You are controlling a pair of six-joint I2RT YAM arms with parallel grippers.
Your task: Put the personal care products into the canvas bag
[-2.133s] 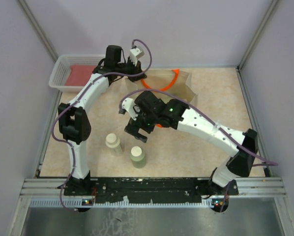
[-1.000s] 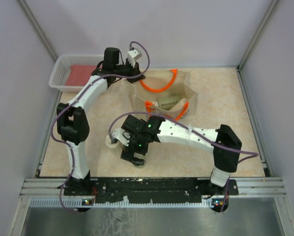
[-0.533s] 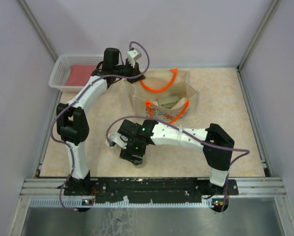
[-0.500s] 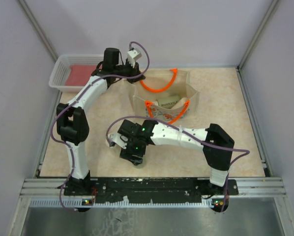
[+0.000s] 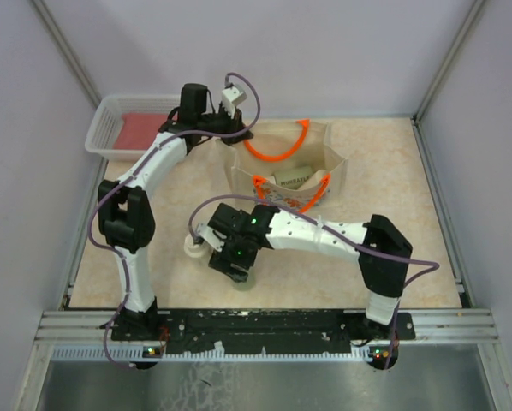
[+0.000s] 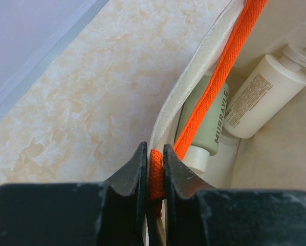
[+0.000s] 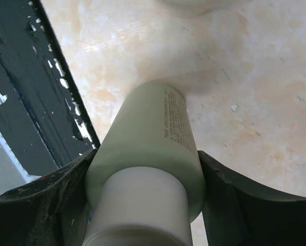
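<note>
Between the fingers of the right gripper [image 7: 145, 202]: clamping a pale green bottle [image 7: 153, 133] just below its cream cap [image 7: 135, 215], base pointing toward the tabletop [image 7: 255, 102]; contact with that surface not discernible. Just beyond those fingertips, standing apart: a cream bottle [image 5: 192, 247]. Between the nearly closed fingers of the left gripper [image 6: 154, 169]: pinching the orange handle [image 6: 214, 92] at the rim of the canvas bag [image 6: 186, 87]. Past these fingertips, lying inside the gaping bag: a second green bottle [image 6: 209, 128] and a second cream bottle [image 6: 263, 97], touching side by side.
</note>
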